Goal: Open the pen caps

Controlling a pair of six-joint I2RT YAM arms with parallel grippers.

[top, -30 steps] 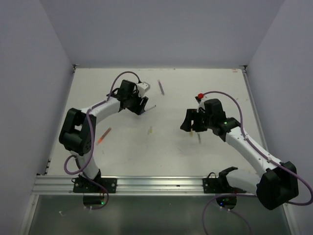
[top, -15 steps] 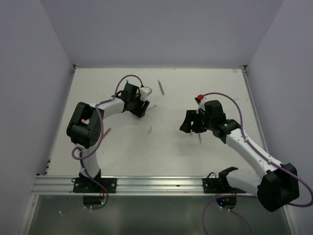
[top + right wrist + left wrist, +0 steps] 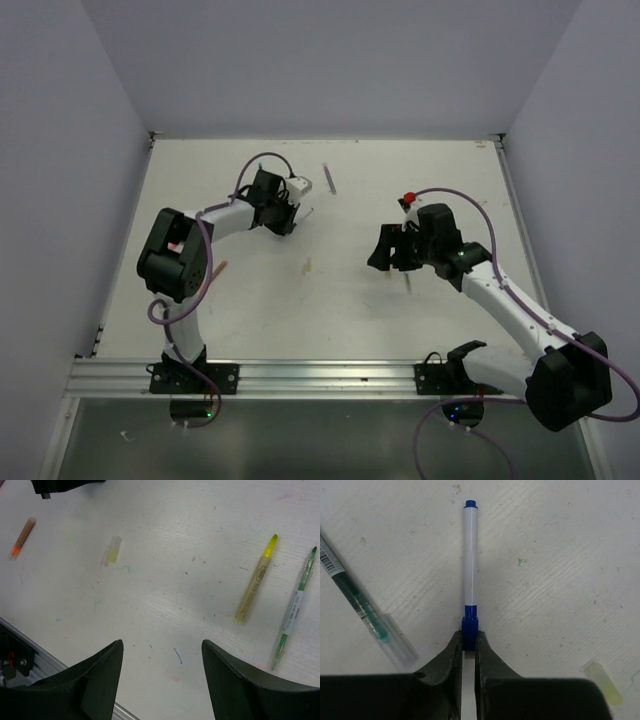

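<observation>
Basically clamping the blue cap (image 3: 470, 622) tight in the left gripper (image 3: 469, 639), white marker barrel (image 3: 470, 555) sticking out at 12 o'clock for a straight pull, right gripper (image 3: 161, 647) gaping wide and empty.

Readable text: we find none that we can make out letter for letter.
Teal pen (image 3: 357, 602), in the left wrist view well left of the pale yellow cap (image 3: 602, 682): we see a white barcode label (image 3: 331, 560) at its far end, black bars, any digits too small.
Yellow highlighter (image 3: 256, 580), in the right wrist view well right of that cap: a small oval mark (image 3: 260, 572) on the barrel, lettering blurred.
Green pen (image 3: 295, 605), further from the cap, just beyond the highlighter: a white sleeve (image 3: 291, 611) with dark print along it, illegible to us.
</observation>
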